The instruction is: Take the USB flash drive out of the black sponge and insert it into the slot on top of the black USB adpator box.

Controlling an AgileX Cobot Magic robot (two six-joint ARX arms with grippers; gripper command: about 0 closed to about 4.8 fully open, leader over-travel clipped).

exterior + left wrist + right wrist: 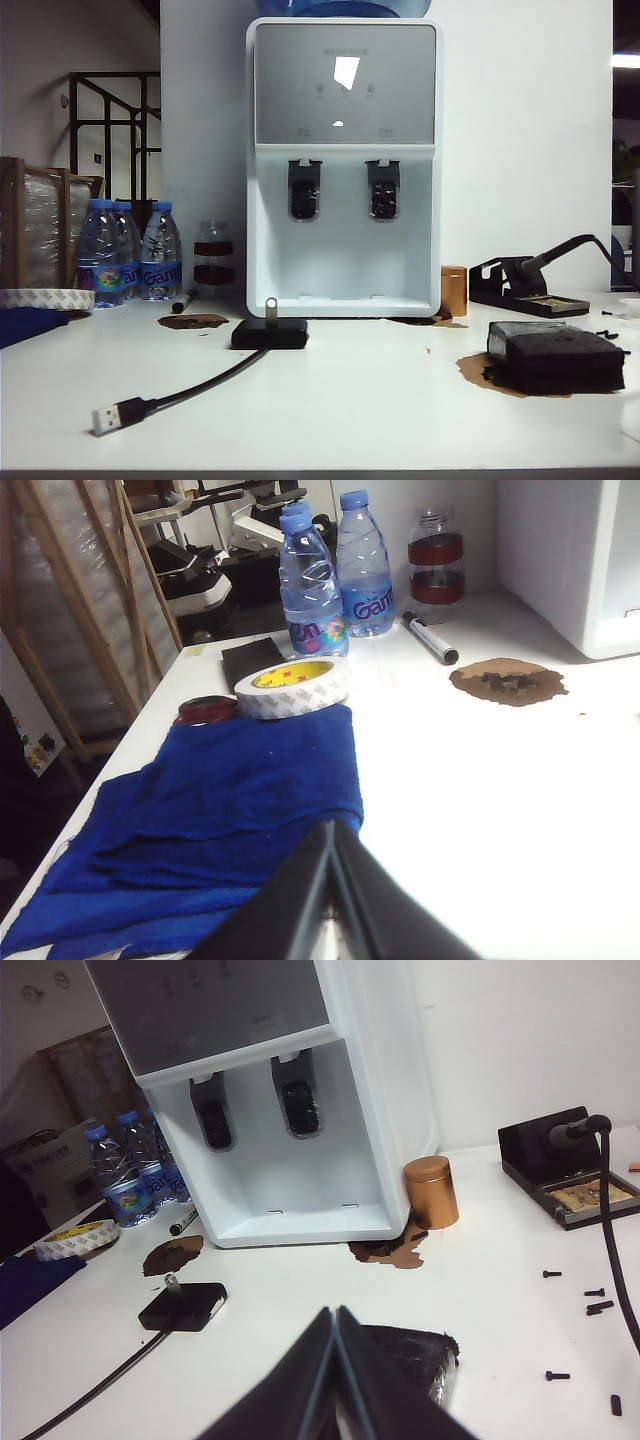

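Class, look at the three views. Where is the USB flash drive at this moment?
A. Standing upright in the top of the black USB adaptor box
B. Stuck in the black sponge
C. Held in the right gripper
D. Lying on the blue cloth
A: the USB flash drive stands upright in the top of the black USB adaptor box, away from the black sponge.

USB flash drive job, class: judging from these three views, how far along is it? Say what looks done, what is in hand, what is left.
Done: the USB flash drive stands upright in the top of the black adapter box, away from the black sponge.
In hand: nothing. The left gripper is shut above the blue cloth; the right gripper is shut above the sponge.
Left: apparently nothing.
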